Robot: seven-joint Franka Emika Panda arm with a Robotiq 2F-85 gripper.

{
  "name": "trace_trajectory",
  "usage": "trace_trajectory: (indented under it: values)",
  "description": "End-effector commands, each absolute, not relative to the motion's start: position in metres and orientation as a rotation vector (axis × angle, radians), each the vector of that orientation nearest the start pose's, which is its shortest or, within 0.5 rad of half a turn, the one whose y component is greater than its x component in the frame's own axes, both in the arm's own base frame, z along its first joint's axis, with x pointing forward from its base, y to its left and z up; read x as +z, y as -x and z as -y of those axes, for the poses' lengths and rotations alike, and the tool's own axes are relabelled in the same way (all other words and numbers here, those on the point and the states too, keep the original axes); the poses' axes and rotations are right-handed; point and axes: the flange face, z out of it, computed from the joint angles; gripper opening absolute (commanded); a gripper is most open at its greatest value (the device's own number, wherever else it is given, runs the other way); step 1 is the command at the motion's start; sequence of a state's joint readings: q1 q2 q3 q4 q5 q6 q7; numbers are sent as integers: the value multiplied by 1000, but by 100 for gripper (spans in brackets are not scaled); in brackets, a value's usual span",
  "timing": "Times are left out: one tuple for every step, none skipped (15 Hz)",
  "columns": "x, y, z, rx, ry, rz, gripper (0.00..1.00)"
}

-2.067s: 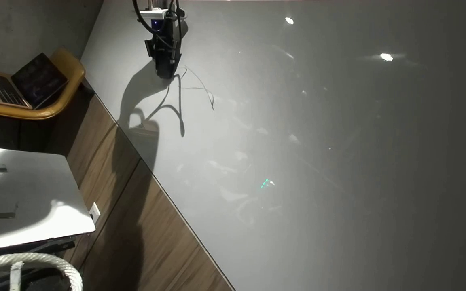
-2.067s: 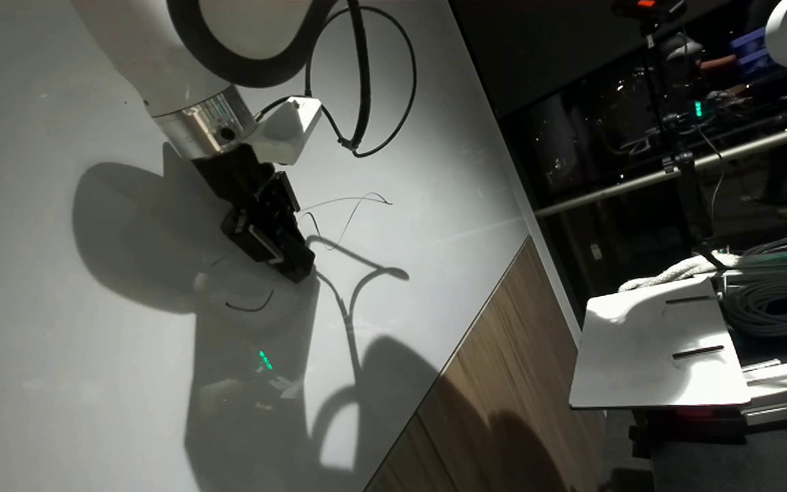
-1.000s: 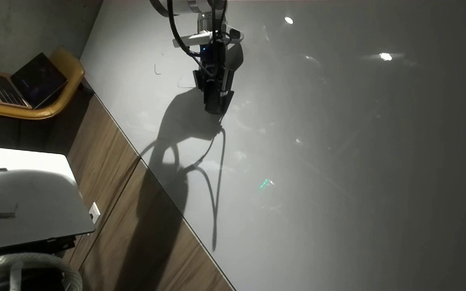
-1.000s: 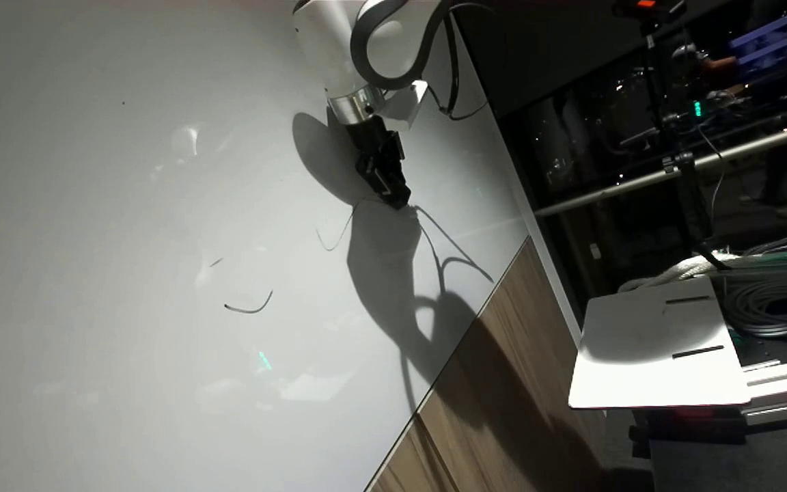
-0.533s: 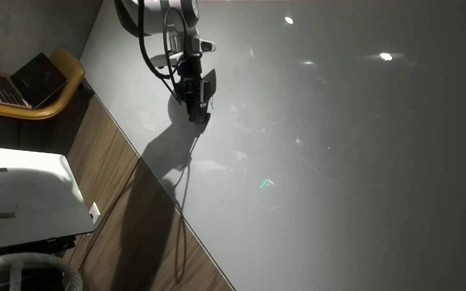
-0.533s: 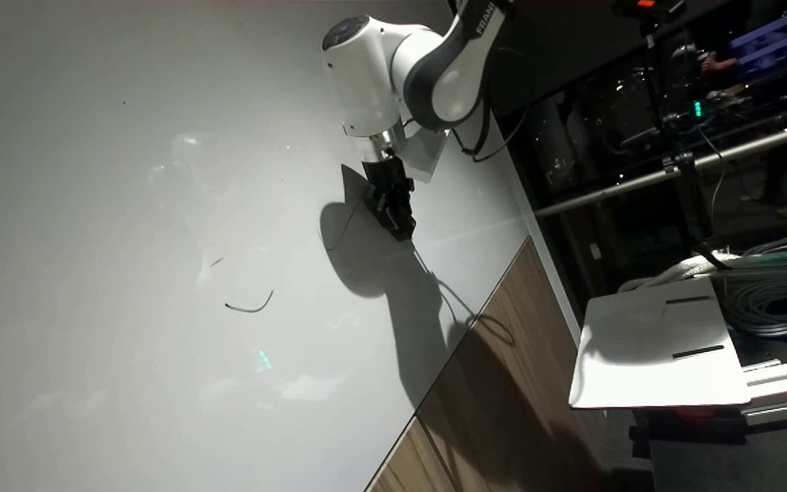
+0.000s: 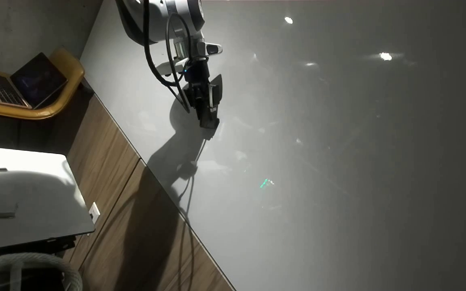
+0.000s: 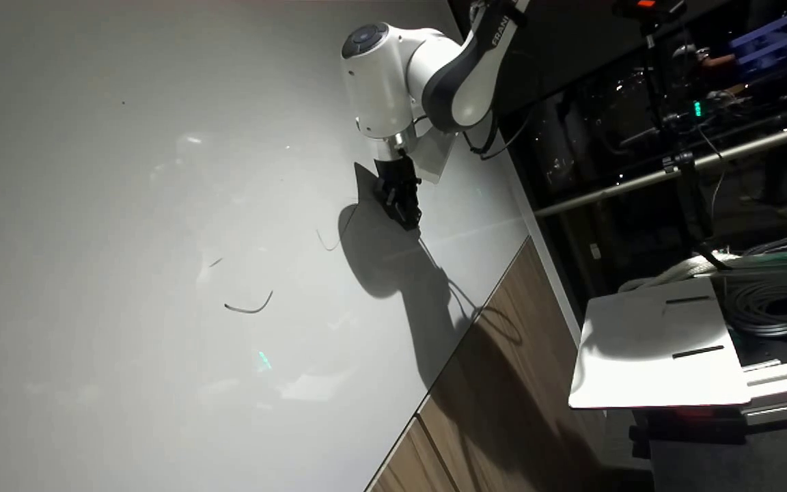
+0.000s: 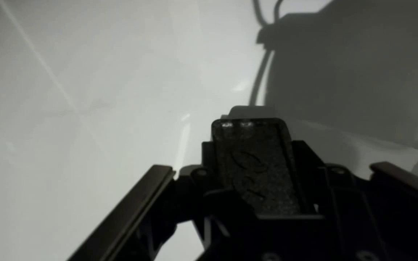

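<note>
My gripper [image 8: 400,201] is shut on a dark block [image 9: 256,163], speckled and rounded at its corners, with thin curved marks on its face. In the wrist view the block lies between the two fingers and juts out past them. Below it spreads a glossy white surface [image 7: 297,242]. Both exterior views show the block's end over this surface, beside the arm's shadow; I cannot tell whether it touches. To the left of the gripper in an exterior view are a faint thin curved line [image 8: 328,244], a darker curved stroke [image 8: 249,311] and a short dash [image 8: 216,262].
Wood panelling [image 7: 168,250] borders the white surface. Beyond it in an exterior view stand a white board-like top [image 8: 653,369], coiled cable and a rail [image 8: 680,167]. A laptop [image 7: 39,81] rests on a yellow chair [image 7: 67,64]. A cable [image 7: 148,52] loops along my arm.
The gripper has shifted right in both exterior views, still holding the block. Some thin dark lines that showed beside it two seconds ago are no longer seen. Over the last half second it moved only slightly.
</note>
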State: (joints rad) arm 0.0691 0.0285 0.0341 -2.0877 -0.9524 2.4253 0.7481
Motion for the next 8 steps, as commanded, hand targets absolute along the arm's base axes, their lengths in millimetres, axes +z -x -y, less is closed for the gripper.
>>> trace_trajectory:
  values:
    - [461,-581,-84,757,-2504,-65,29]
    - [460,-582,-98,755,-2511,-89,29]
    - [460,-582,-115,749,-2520,-123,29]
    - [460,-583,-130,745,-2524,-150,29]
    - [462,-584,-147,737,-2531,-182,29]
    - [463,-586,-167,719,-2538,-221,29]
    - [464,-588,-183,699,-2547,-254,29]
    - [466,-591,-201,670,-2555,-288,29]
